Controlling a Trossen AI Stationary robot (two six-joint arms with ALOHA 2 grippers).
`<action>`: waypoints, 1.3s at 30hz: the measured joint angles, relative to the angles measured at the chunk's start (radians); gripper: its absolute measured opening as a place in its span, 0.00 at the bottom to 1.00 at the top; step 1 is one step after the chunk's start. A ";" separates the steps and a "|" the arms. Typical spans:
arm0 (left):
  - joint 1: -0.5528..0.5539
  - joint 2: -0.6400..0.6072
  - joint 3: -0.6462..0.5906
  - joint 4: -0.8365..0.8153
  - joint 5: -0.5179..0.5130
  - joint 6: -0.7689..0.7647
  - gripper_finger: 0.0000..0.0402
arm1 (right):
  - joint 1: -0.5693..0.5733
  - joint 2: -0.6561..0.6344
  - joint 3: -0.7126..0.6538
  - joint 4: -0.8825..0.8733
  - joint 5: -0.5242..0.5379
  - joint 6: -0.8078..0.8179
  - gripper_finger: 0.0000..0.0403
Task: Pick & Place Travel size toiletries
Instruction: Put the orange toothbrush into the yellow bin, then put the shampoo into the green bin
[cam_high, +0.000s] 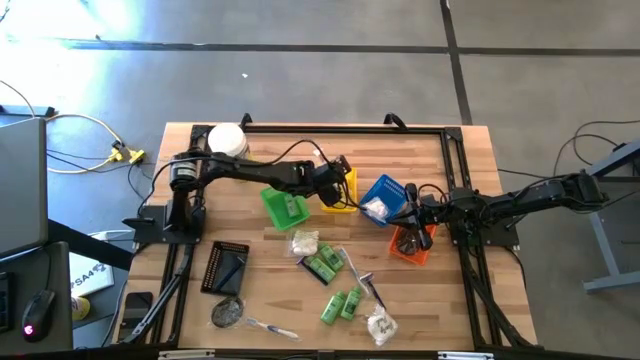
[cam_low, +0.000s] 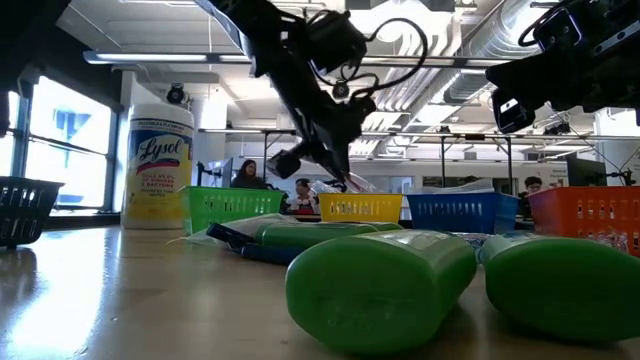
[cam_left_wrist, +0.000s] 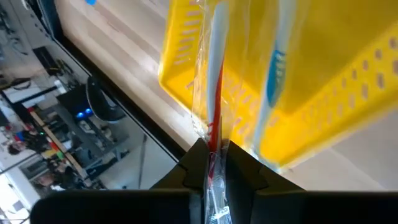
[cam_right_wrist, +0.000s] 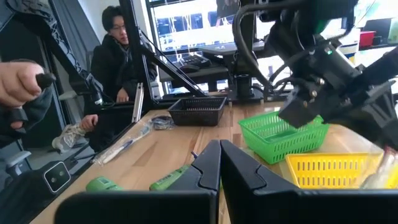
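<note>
Over the yellow tray (cam_high: 345, 190), the left pincer (cam_high: 335, 186) is clamped on a clear-wrapped toothbrush (cam_left_wrist: 214, 93). Right pincer (cam_high: 413, 207), fingers together, hangs near the blue tray (cam_high: 383, 197). Green tubes (cam_high: 340, 303) lie on the wooden table (cam_high: 440, 300), nearer its front edge than the yellow tray. Seated people (cam_right_wrist: 118, 50) occupy the room behind.

Left hand (cam_high: 341, 186) over yellow tray (cam_high: 346, 197), right hand (cam_high: 413, 207) beside blue tray (cam_high: 385, 190)

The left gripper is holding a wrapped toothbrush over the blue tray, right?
Not quite. The left gripper is shut on a wrapped toothbrush, but it hangs over the yellow tray, not the blue one. The left wrist view shows the yellow tray right beneath it.
</note>
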 joint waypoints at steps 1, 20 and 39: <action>0.000 0.008 0.000 0.003 0.001 0.002 0.07 | 0.000 0.000 0.000 0.000 0.000 0.000 0.01; -0.007 0.052 0.000 0.028 0.058 -0.001 0.19 | 0.000 0.000 0.000 0.001 0.000 0.000 0.01; -0.132 -0.086 0.002 -0.111 -0.206 -0.261 0.43 | 0.000 0.000 0.000 -0.006 -0.001 0.001 0.01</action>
